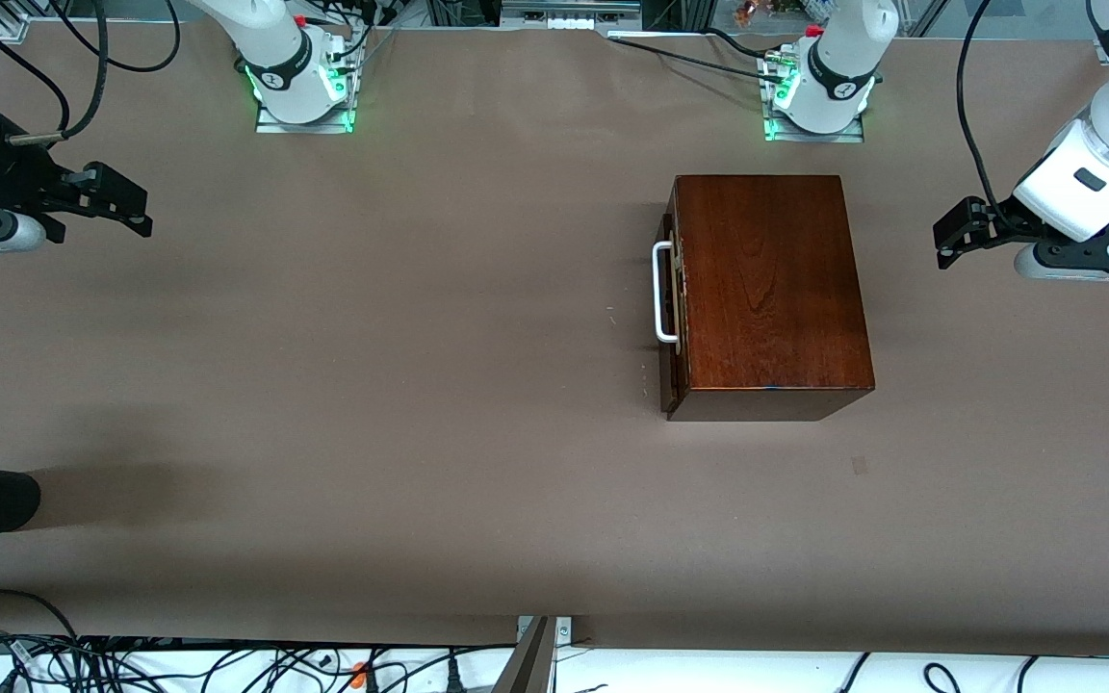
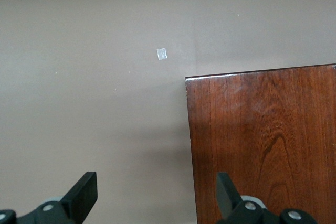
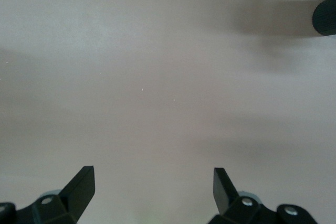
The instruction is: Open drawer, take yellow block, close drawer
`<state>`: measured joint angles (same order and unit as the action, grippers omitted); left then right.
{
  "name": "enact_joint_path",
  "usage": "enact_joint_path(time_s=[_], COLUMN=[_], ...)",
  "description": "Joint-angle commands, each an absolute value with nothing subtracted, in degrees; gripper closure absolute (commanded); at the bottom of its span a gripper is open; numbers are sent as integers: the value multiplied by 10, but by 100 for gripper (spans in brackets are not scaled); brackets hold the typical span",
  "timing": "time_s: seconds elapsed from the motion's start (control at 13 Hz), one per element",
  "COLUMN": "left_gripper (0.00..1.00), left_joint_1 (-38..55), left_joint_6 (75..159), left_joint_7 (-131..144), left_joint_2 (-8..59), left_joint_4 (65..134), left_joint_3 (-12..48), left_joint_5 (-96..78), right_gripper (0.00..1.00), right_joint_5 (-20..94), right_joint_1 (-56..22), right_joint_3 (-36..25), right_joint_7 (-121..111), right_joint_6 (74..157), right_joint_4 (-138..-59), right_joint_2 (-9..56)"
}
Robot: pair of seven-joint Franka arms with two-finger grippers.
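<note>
The drawer (image 1: 672, 298) sits shut in its box (image 1: 771, 284) mid-bench; its stiff white handle (image 1: 662, 294), facing the right arm's end, looks the place to grip. No yellow block shows. Left gripper (image 1: 961, 234) and right gripper (image 1: 121, 202) wait apart over the bench ends, empty.

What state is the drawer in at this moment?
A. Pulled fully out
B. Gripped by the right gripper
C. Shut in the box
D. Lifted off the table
C: the drawer front sits flush with the wooden box, its white handle untouched, both grippers well clear.

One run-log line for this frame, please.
drawer: shut | block: unseen | left hand: open, beside box | right hand: open, over table
</note>
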<state>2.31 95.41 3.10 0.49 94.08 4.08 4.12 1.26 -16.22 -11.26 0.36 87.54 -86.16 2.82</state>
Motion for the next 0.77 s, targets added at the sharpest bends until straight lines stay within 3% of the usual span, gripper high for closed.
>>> enact_joint_path(time_s=[0.0, 0.69], left_gripper=[0, 0], left_joint_1=[25, 25], left_joint_6=[938, 907], left_joint_7=[37, 34], left_joint_2=[15, 32], left_joint_4=[918, 915], left_joint_3=[41, 47], left_joint_5=[31, 29], right_gripper=[0, 0], right_joint_5=[15, 15], right_joint_1=[-160, -160], right_joint_3=[-112, -112], right_joint_7=[10, 10], right_joint_6=[875, 875], right_joint_4=[-859, -859], right_joint_2=[27, 27])
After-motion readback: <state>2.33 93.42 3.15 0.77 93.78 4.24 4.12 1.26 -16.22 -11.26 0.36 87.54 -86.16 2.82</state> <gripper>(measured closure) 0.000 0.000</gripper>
